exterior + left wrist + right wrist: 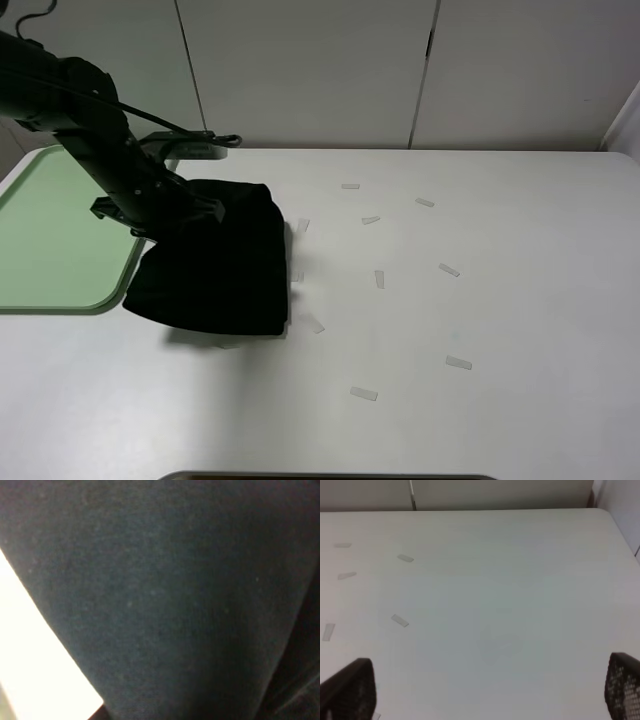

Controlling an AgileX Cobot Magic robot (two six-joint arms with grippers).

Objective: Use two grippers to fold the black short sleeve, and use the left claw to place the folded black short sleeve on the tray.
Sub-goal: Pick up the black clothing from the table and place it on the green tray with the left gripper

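Found the tray (40, 240) at the far left and, just right of it, the folded black short sleeve (230, 275) hanging over the desk (520, 320) with its lower corner at the tray's rim, under the left end effector (165, 213), jaws buried in cloth and clamped on it. Judged best to lift until the hanging edge cleared the rim, carry slowly leftward to keep the fold, and release only over the tray's middle. Saw the right end effector (485, 695) spread wide and empty over bare desk near tape scraps (399, 620), well apart from the shirt.

No readable text, label or number anywhere.
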